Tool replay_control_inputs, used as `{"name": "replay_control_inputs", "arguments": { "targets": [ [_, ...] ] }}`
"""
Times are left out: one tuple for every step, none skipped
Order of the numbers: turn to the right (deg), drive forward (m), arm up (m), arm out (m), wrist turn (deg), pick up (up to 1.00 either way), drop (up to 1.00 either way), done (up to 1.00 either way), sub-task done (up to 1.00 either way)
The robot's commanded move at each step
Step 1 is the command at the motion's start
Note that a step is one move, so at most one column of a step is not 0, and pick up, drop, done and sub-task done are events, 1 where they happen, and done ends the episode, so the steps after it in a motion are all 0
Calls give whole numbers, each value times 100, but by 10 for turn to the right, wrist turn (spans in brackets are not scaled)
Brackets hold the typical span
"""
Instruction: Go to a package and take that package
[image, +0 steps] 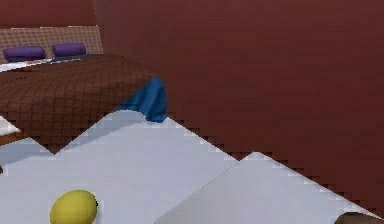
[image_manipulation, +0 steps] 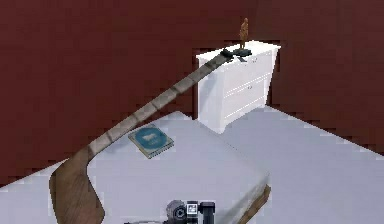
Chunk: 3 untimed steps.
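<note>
At the arm side view's bottom edge the gripper (image_manipulation: 160, 216) shows as a dark body beside a small white marked square, low over a white tabletop (image_manipulation: 215, 160). Its far end is hard to make out, so I cannot tell whether it holds anything. A flat blue-green square thing (image_manipulation: 152, 141) lies on the tabletop farther out. A long brown bat-shaped thing (image_manipulation: 130, 125) runs from the lower left up toward a white dresser. A yellow round thing (image: 74, 207) sits on a pale surface (image: 150, 165) at the forward view's bottom left.
A bed with a brown quilt (image: 70, 95), purple pillows (image: 45, 51) and a blue cloth (image: 150, 100) stands ahead by dark red walls. The white dresser (image_manipulation: 240, 85) carries a small brown statuette (image_manipulation: 243, 25). Pale grey floor (image_manipulation: 320, 170) lies at the arm side view's right.
</note>
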Motion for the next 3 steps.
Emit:
{"name": "replay_control_inputs", "arguments": {
  "targets": [
    [0, 0, 0, 0, 450, 0, 0, 0, 0],
    [0, 0, 0, 0, 300, 0, 0, 0, 0],
    [0, 0, -30, 0, 0, 0, 0, 0, 0]
  ]
}}
